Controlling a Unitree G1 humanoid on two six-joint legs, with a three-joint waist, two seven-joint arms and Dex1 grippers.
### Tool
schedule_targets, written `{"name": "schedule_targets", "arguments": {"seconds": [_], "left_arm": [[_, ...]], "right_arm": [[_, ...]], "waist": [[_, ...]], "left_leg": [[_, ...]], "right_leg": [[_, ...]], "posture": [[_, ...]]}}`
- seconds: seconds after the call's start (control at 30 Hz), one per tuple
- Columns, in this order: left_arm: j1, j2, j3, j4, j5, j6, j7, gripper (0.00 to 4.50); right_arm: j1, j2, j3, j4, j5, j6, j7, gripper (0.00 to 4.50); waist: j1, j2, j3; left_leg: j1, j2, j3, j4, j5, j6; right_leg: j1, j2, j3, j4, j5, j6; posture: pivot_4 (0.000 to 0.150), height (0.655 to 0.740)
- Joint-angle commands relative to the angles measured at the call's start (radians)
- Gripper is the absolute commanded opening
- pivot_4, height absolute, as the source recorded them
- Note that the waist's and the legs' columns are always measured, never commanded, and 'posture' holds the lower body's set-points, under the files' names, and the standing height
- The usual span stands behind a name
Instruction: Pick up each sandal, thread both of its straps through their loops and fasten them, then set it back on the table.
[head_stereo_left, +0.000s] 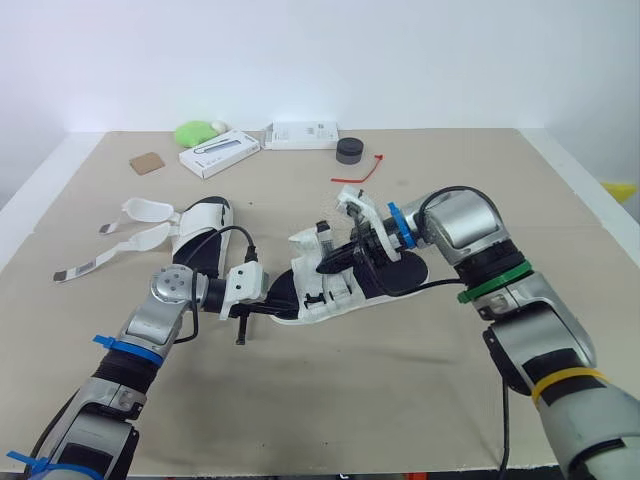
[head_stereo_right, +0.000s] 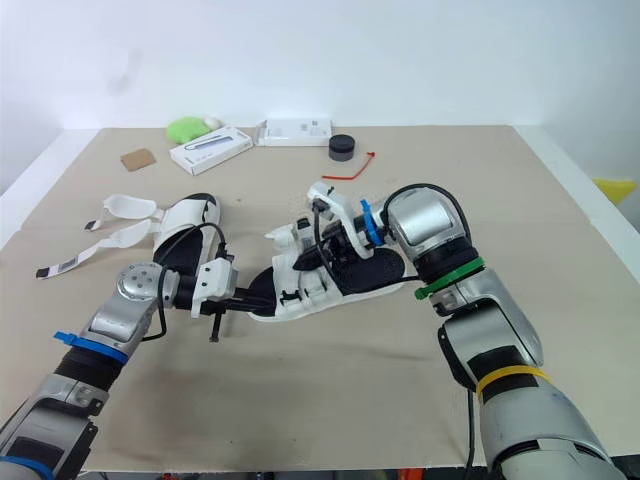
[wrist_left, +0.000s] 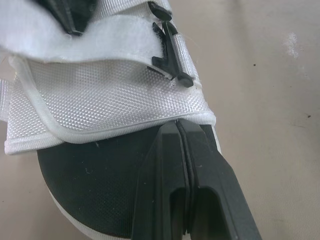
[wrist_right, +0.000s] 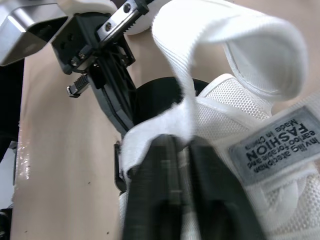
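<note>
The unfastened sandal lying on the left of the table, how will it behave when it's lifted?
Its straps lie limp and splayed on the table, so they'll probably dangle. The sandal has a solid-looking sole, so its body likely stays stiff.

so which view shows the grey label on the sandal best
The right wrist view: the grey label is close, its FASHION lettering legible. The eye views show the whole sandal, the label too small to tell. The left wrist view shows its mesh and black loop.
</note>
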Motion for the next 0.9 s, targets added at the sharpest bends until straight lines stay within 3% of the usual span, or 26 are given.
{"name": "schedule_targets", "arguments": {"seconds": [0.03,0.37,0.9], "left_arm": [[0.023,0.012,-0.028,0.006,0.019,0.009,-0.02,0.0],[0.021,0.011,-0.029,0.01,0.019,0.007,-0.021,0.0],[0.03,0.007,-0.03,-0.001,0.016,0.014,-0.014,0.0]], "right_arm": [[-0.028,-0.001,-0.041,-0.042,0.023,0.015,0.0,2.27],[0.076,-0.078,-0.039,-0.39,0.169,0.279,-0.039,2.27],[0.047,-0.015,-0.032,-0.274,0.192,0.293,-0.164,2.27]], "waist": [[0.0,0.0,0.0],[0.001,0.0,0.0],[0.0,0.0,0.0]], "left_leg": [[0.0,0.0,0.0,0.0,0.0,0.0],[-0.001,0.0,-0.002,0.0,0.0,0.0],[-0.001,0.0,-0.001,0.0,0.0,0.0]], "right_leg": [[0.0,0.0,0.0,0.0,0.0,0.0],[0.0,-0.001,-0.001,-0.001,0.0,0.0],[0.0,0.0,-0.001,-0.001,0.0,0.0]], "posture": [[0.15,0.74],[0.15,0.74],[0.15,0.74]]}}
